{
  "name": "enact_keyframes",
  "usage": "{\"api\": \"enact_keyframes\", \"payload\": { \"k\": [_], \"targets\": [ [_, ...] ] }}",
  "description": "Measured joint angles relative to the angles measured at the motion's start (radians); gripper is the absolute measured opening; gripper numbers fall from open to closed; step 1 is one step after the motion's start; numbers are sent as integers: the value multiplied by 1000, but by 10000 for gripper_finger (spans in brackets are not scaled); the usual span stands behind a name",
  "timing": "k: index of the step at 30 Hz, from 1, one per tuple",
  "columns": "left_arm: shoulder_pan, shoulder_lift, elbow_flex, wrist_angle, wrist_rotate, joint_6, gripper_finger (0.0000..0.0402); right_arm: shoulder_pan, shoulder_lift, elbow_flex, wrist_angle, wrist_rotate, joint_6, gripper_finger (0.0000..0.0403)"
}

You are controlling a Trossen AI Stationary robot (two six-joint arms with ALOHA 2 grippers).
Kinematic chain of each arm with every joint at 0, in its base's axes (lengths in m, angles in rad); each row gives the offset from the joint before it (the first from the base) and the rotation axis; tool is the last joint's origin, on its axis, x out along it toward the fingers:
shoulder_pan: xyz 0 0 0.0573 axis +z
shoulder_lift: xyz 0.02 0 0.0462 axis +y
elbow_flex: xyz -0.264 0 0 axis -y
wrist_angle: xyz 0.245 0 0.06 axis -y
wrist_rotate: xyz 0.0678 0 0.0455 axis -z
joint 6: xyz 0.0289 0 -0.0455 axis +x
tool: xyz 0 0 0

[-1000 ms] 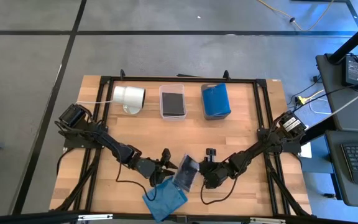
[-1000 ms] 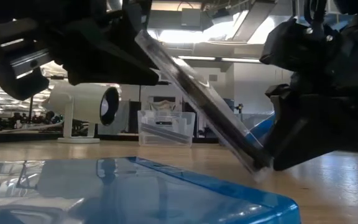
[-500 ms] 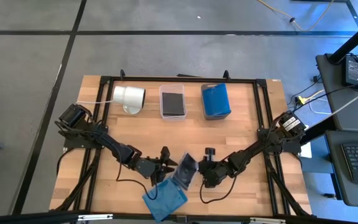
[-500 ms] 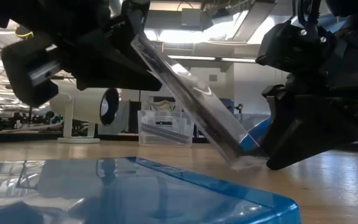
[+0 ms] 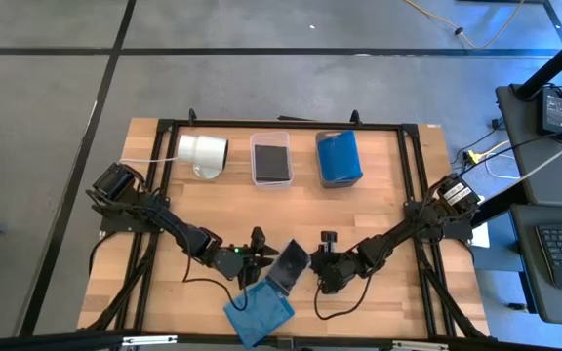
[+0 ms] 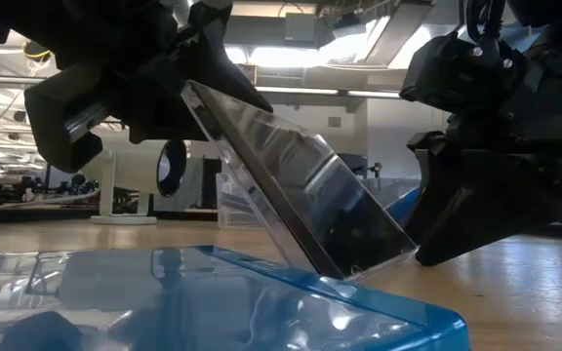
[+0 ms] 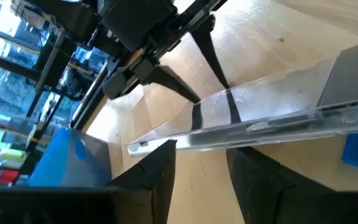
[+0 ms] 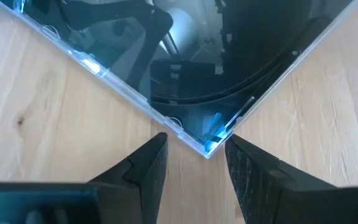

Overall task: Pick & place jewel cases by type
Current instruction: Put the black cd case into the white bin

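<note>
High view: both arms meet at the front-centre of the wooden table [image 5: 379,195]. Left gripper's parted fingertips touch a clear-fronted dark jewel case [image 5: 289,268] at its upper edge; the case stands tilted, with its lower end at the edge of a blue jewel case [image 5: 259,312] lying flat at the table's front edge. Right gripper [image 5: 324,261] sits just beside the tilted case on the other side. At the back of the table: a white cylinder [image 5: 203,151], a clear bin [image 5: 271,157] holding a dark case, and a blue bin [image 5: 339,157].

Low view: tilted case [image 6: 296,200] leans steeply, top edge against the left gripper's fingertips, bottom corner resting on the blue case [image 6: 213,297]. Right gripper [image 6: 457,214] is close behind that low corner — contact cannot be judged here.

Left wrist view: both fingers [image 7: 151,177] of the left gripper are apart, their tips against the case's edge [image 7: 260,115]; the right arm shows beyond it.

Right wrist view: right fingers [image 8: 142,165] are spread apart, and the case's corner [image 8: 207,134] points into the gap between them — nothing gripped.
</note>
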Motion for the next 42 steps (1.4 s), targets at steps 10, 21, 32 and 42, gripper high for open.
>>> {"api": "enact_keyframes", "payload": {
  "k": [10,21,32,42],
  "targets": [
    [0,0,0,5,23,163,141,-9,0,0,15,-6,-10,168],
    [0,0,-1,0,88,281,141,-27,0,0,18,-10,-15,168],
    [-1,0,-1,1,88,281,98,-49,1,-2,47,-7,-40,168],
    [-1,0,-1,1,109,270,35,-49,1,-2,51,-2,-42,168]
  ]
}}
